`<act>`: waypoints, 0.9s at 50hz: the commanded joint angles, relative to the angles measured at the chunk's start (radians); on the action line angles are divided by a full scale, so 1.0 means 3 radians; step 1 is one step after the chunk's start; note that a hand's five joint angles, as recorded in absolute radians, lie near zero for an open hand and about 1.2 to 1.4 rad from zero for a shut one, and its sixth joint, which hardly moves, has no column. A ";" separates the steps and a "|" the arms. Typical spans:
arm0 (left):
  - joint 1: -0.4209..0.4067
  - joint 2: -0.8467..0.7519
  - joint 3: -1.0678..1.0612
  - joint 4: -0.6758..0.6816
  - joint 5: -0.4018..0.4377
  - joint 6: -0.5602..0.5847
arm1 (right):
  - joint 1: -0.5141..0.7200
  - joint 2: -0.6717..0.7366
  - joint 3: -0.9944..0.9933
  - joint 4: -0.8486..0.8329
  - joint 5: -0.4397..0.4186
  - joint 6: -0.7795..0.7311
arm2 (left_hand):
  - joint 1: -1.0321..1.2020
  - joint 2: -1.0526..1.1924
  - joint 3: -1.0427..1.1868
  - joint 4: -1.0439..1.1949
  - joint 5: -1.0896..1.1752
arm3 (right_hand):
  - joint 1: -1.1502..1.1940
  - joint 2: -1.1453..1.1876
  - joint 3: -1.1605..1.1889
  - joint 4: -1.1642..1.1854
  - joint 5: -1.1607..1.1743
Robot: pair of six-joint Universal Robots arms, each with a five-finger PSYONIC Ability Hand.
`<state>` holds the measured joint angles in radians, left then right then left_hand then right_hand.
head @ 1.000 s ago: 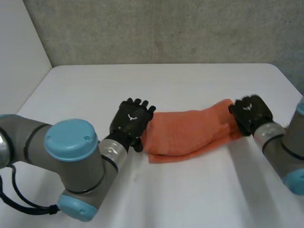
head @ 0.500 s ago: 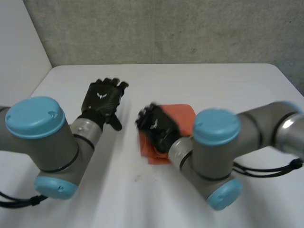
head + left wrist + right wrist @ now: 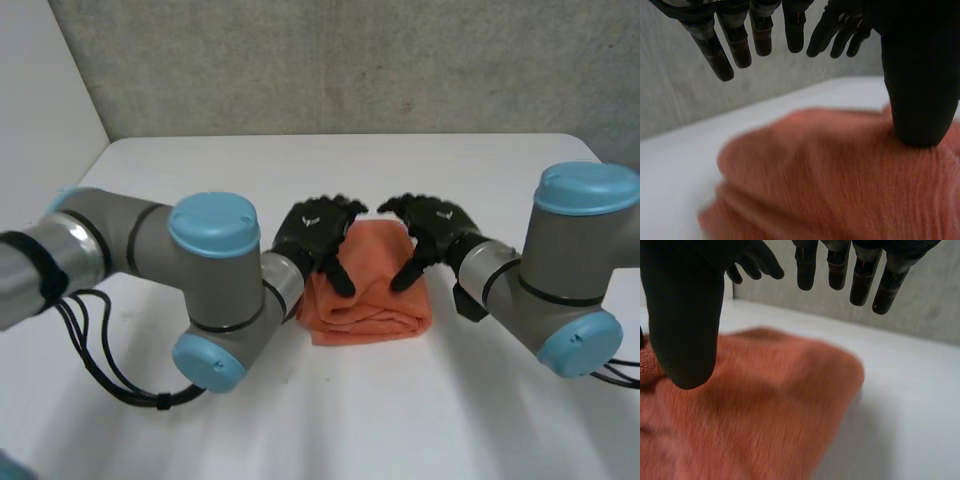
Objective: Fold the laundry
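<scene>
At centre frame lies a folded orange towel [image 3: 370,298]; left hand [image 3: 316,230] and right hand [image 3: 434,222] hover with thumbs above it, fingers straight, gripping nothing.

White table [image 3: 330,420] w/ rounded far corners, rough grey wall [image 3: 350,60] behind — plain white panel [image 3: 40,100] at left

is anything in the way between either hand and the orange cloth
Nothing visible does. The left hand and the right hand are both open directly over the folded cloth, one at each side of its top.
</scene>
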<state>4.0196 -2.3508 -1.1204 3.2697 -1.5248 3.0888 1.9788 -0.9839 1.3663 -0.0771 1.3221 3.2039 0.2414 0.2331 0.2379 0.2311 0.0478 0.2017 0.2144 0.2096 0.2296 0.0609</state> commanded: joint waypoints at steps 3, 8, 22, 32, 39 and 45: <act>0.0080 -0.0171 -0.0141 -0.0089 -0.0266 0.0232 | 0.0026 0.0442 -0.0351 0.0426 0.0011 -0.0110 | 0.0054 0.0082 0.0066 0.0088 0.0118 | -0.0091 -0.0133 -0.0117 -0.0184 -0.0203; 0.0131 -0.0085 -0.0289 -0.0130 -0.0296 0.0641 | 0.0015 0.0462 -0.0453 0.0589 0.0011 -0.0315 | -0.0024 0.0003 -0.0013 0.0010 0.0039 | -0.0091 -0.0133 -0.0117 -0.0184 -0.0203; 0.0136 0.0922 -0.0397 -0.0197 -0.0301 0.0662 | -0.0122 -0.0421 -0.0403 0.0528 0.0097 -0.0300 | -0.0073 -0.0046 -0.0062 -0.0039 -0.0010 | -0.0091 -0.0133 -0.0117 -0.0184 -0.0203; 0.0667 0.1694 -0.0361 -0.0851 -0.0302 0.0657 | -0.0460 -0.1358 -0.0254 0.0308 0.0727 -0.0381 | -0.0152 -0.0124 -0.0140 -0.0117 -0.0088 | -0.0091 -0.0133 -0.0117 -0.0184 -0.0203; 0.0980 0.2068 -0.0387 -0.1025 -0.0271 0.0585 | -0.0511 -0.1414 -0.0244 0.0620 0.0655 -0.0550 | -0.0161 -0.0134 -0.0150 -0.0127 -0.0098 | -0.0091 -0.0133 -0.0117 -0.0184 -0.0203; 0.0980 0.2078 -0.0397 -0.1025 -0.0255 0.0462 | -0.0506 -0.1409 -0.0234 0.0620 0.0660 -0.0556 | -0.0191 -0.0163 -0.0179 -0.0157 -0.0127 | -0.0091 -0.0133 -0.0117 -0.0184 -0.0203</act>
<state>4.3140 -1.7291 -1.2357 2.9560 -1.6056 3.2596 1.8236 -1.4154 1.2950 0.0961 1.5277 3.0426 0.2278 0.2181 0.2301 0.2139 0.0439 0.2017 0.2144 0.2097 0.2296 0.0559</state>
